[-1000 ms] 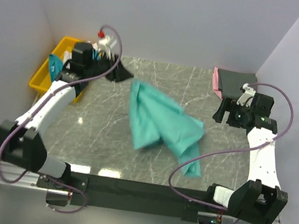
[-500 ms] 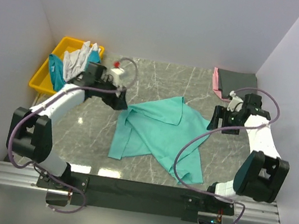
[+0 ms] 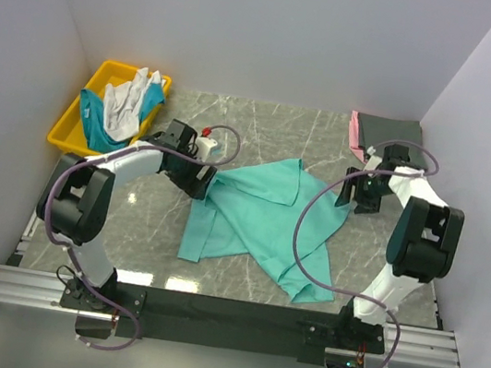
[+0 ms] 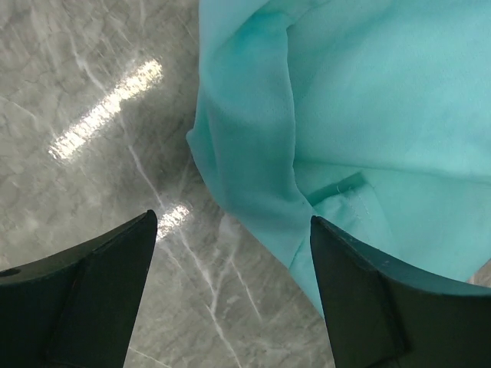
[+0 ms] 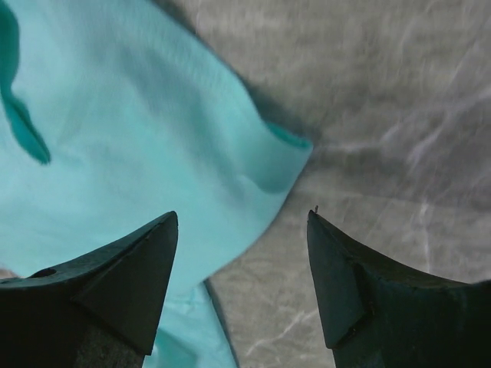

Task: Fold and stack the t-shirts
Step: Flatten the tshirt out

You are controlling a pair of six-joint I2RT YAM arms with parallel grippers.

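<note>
On the middle of the marble bench (image 3: 264, 126) the sea-green t-shirt (image 3: 265, 210) lies crumpled and partly spread out, not folded, with creases running across it. The left jaws hang over the shirt's left edge, spread wide with nothing between them. In the left wrist view a rolled edge of the cloth lies below the gap, with bare bench beside it. The right jaws are at the shirt's right side, somewhat less wide apart and empty, with a corner of the cloth under them. At the far right corner a dark grey t-shirt (image 3: 394, 131) lies folded on a pink t-shirt (image 3: 356, 131). At the far left, a white t-shirt (image 3: 128, 100) and a teal t-shirt (image 3: 95, 128) are heaped in the yellow bin (image 3: 114, 70).
</note>
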